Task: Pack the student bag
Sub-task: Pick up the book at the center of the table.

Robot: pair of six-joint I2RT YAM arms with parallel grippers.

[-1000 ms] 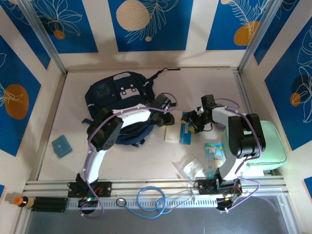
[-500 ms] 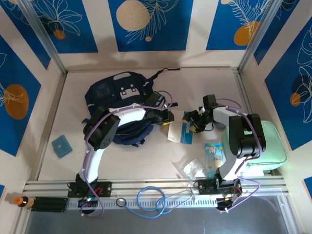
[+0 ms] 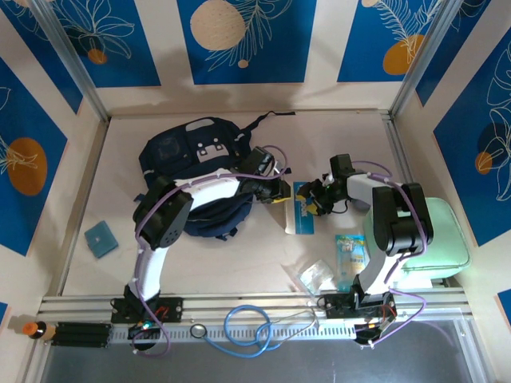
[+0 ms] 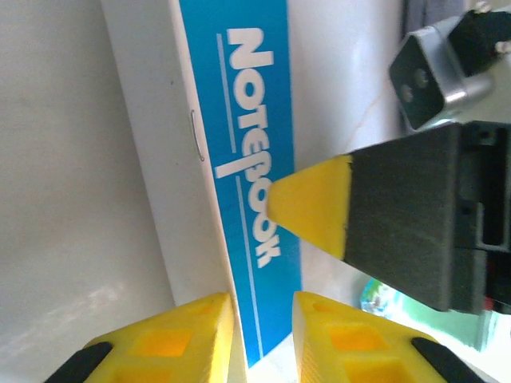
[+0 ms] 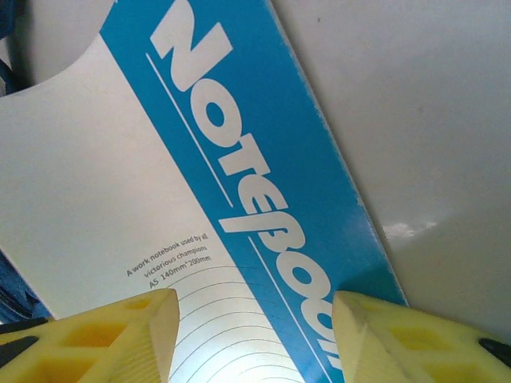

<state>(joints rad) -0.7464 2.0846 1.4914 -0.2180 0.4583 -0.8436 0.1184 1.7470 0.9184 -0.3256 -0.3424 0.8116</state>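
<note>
**A:** What has just changed?

**B:** The notebook (image 3: 301,222). A second ago it lay flat beside the student bag (image 3: 180,152). Now it is tipped up on its long edge, and from above little but its blue stripe shows. The left gripper (image 4: 262,302) has narrowed meanwhile. Its fingers (image 4: 192,335) sit close on either side of the spine edge, but I cannot tell whether the pads press yet.

**A:** And the right gripper (image 5: 254,299)?

**B:** It is spread wide, with the cover lying between its fingers, and it grips nothing.

**A:** What does that mean for the packing?

**B:** I judge that the notebook is being stood up for a lift into the bag. The bag lies on the left half of the table, just left of the notebook, with the left forearm across its lower part. The notebook is not yet inside.

**A:** Count everything, left to right.

**B:** One teal square pad (image 3: 101,238), one student bag, one notebook, one clear pouch (image 3: 315,274), one printed sachet (image 3: 349,254) and one mint green case (image 3: 445,235). There are two grippers.
</note>
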